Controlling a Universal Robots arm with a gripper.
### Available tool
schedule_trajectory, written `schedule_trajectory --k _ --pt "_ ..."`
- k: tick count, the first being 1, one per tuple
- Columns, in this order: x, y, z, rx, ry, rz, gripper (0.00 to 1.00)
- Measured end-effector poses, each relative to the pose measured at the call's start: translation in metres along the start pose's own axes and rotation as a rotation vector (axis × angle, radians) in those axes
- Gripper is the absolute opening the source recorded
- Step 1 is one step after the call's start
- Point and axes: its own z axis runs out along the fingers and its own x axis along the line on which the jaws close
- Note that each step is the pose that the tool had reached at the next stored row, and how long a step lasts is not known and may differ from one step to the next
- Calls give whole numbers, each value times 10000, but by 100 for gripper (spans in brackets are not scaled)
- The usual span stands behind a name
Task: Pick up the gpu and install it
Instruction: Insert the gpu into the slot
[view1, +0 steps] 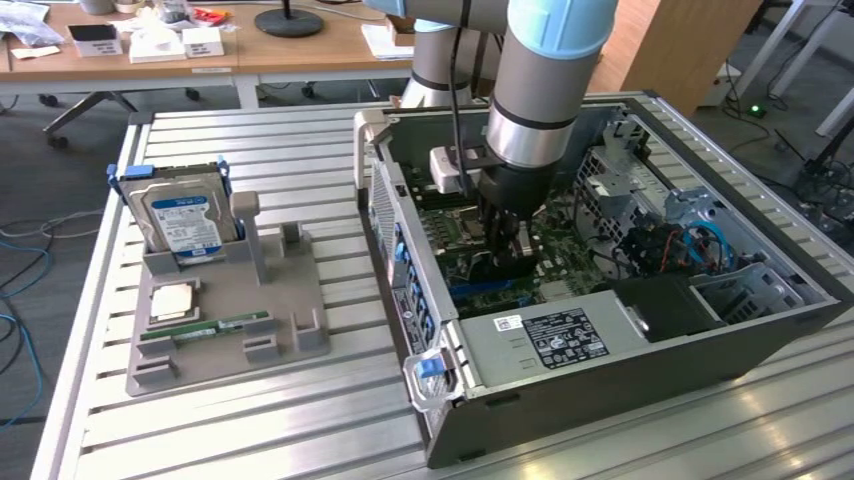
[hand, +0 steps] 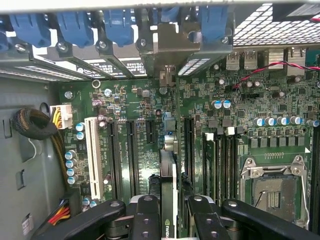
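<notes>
My gripper reaches down into the open computer case, over the green motherboard. It is shut on the gpu, which stands on edge between the fingers. In the wrist view the gpu shows edge-on as a thin dark card. It runs away from my gripper between the black expansion slots, and its silver end bracket meets the case's rear slot openings. The black fingers clamp both faces of the card. Whether the card sits fully in a slot I cannot tell.
A grey parts holder on the slatted table carries a hard drive with a blue label, a RAM stick and a square chip. Inside the case are the power supply, drive cages, cable bundles and the CPU socket.
</notes>
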Motion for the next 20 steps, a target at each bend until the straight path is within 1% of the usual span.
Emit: schedule_trajectory --k 7,20 --pt "-1 0 2 0 -11 1 26" --pt "0 2 9 0 -11 1 26"
